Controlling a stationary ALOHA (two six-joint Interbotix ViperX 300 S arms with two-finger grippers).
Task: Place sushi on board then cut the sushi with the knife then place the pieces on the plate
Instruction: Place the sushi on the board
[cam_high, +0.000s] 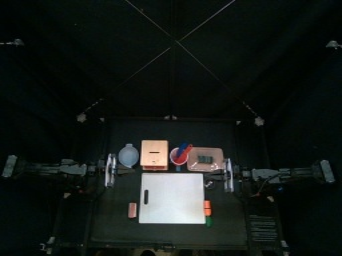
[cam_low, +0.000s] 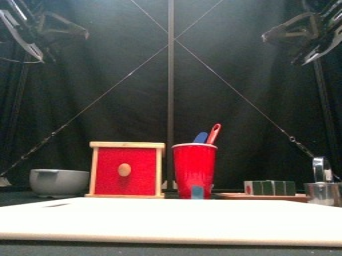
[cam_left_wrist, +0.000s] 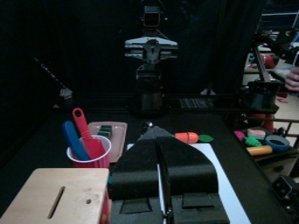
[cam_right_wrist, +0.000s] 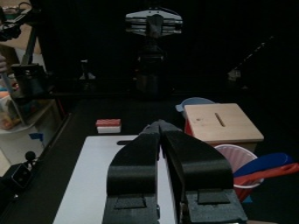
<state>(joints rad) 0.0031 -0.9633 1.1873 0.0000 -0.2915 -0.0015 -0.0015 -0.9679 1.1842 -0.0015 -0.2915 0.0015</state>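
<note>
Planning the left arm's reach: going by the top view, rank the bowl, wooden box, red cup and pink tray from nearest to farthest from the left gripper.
From the left gripper:
1. Blue-grey bowl, back left, closest.
2. Wooden box, just right of the bowl.
3. Red cup, back middle.
4. Pink tray, back right, farthest.

Closed left end effector (cam_left_wrist: 156, 140) left of white board (cam_left_wrist: 229, 188), red cup (cam_left_wrist: 89, 156) with utensils (cam_left_wrist: 79, 129) beside wooden box (cam_left_wrist: 52, 198).

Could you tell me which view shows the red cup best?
Front view: the red cup stands near and whole, utensils poking out. Left wrist view shows it partly hidden; top view, tiny; right wrist view, only partly.
</note>
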